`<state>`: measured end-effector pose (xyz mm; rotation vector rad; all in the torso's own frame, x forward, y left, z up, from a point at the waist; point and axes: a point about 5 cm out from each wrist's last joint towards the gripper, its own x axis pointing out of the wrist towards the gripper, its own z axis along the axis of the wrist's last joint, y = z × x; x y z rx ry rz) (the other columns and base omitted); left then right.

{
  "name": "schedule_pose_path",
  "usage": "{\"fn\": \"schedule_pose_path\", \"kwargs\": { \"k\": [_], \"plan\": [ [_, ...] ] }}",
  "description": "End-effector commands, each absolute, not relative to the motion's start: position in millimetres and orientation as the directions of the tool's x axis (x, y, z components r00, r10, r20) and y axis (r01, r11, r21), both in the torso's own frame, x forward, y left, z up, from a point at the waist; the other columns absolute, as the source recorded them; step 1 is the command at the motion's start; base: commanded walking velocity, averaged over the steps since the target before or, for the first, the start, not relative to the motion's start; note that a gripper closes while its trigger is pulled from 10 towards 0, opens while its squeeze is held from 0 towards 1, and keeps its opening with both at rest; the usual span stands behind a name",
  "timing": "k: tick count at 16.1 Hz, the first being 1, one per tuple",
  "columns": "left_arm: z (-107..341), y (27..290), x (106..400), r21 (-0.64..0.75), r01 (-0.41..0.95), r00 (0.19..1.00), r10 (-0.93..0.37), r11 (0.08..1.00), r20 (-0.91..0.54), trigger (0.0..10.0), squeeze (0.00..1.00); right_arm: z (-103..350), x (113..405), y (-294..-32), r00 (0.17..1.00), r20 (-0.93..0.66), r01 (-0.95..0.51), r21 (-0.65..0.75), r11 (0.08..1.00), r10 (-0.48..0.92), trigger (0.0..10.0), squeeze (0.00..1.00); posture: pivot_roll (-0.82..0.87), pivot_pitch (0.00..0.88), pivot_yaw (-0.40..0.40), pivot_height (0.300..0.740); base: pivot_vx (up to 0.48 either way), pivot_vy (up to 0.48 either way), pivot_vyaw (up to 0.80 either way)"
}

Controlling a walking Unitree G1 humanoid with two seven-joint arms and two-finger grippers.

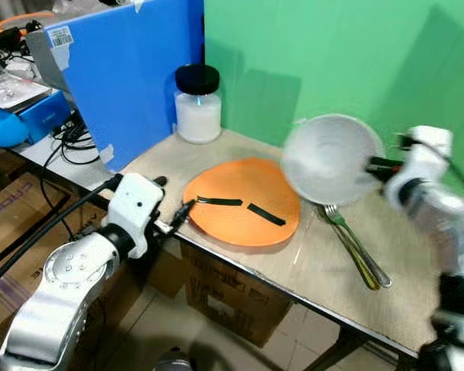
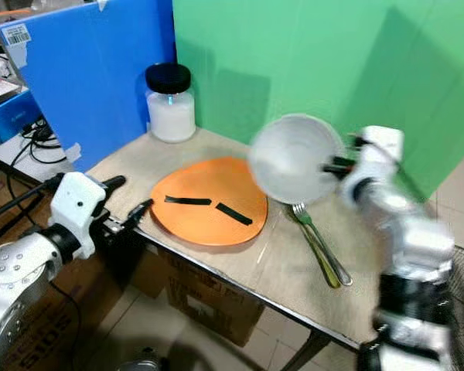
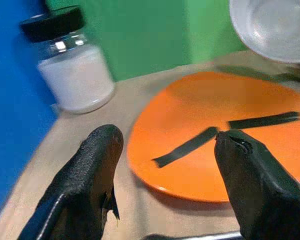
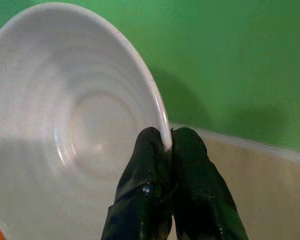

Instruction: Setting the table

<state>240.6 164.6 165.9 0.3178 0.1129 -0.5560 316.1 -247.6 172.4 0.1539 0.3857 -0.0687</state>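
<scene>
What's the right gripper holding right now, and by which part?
The white bowl, pinched at its rim by the right gripper. The left gripper holds nothing.

A white bowl (image 1: 330, 158) hangs tilted in the air just beside the flat orange plate (image 1: 243, 202), above a fork (image 1: 354, 244).

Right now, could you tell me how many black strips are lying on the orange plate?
2. Both lie on the orange plate: one black strip toward the jar side, the other strip toward the fork side.
</scene>
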Motion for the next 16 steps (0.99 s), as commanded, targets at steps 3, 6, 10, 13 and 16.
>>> {"fn": "schedule_pose_path", "kwargs": {
  "k": [3, 6, 10, 13, 16],
  "plan": [
    [170, 151, 239, 0.264, 0.623, 0.782, -0.596, 0.736, -0.184, 10.0, 0.0, 179, 320, -283, 0.898, -0.425, 0.224, 0.213, 0.951, -0.117, 10.0, 0.0, 0.16, 0.0, -0.032, 0.727, 0.0, 0.0, 0.0],
    [173, 146, 238, 0.254, 0.66, 0.75, -0.637, 0.707, -0.179, 10.0, 0.0, 176, 314, -301, 0.858, -0.499, 0.286, 0.261, 0.922, -0.125, 10.0, 0.0, 0.16, 0.0, -0.037, 0.727, 0.0, 0.0, 0.0],
    [172, 143, 235, 0.239, 0.69, 0.723, -0.666, 0.683, -0.184, 10.0, 0.0, 176, 299, -320, 0.784, -0.618, 0.334, 0.335, 0.881, -0.062, 10.0, 0.0, 0.16, 0.0, -0.035, 0.727, 0.0, 0.0, 0.0],
    [172, 139, 235, 0.228, 0.716, 0.697, -0.692, 0.659, -0.19, 10.0, 0.0, 172, 290, -326, 0.723, -0.689, 0.364, 0.323, 0.873, -0.047, 10.0, 0.0, 0.15, 0.0, -0.028, 0.727, 0.0, 0.0, 0.0],
    [174, 134, 228, 0.197, 0.77, 0.638, -0.749, 0.607, -0.18, 10.0, 0.0, 168, 288, -324, 0.694, -0.72, 0.372, 0.332, 0.867, -0.021, 10.0, 0.43, 0.15, 0.0, -0.027, 0.727, 0.0, 0.0, 0.0]
  ]
}}
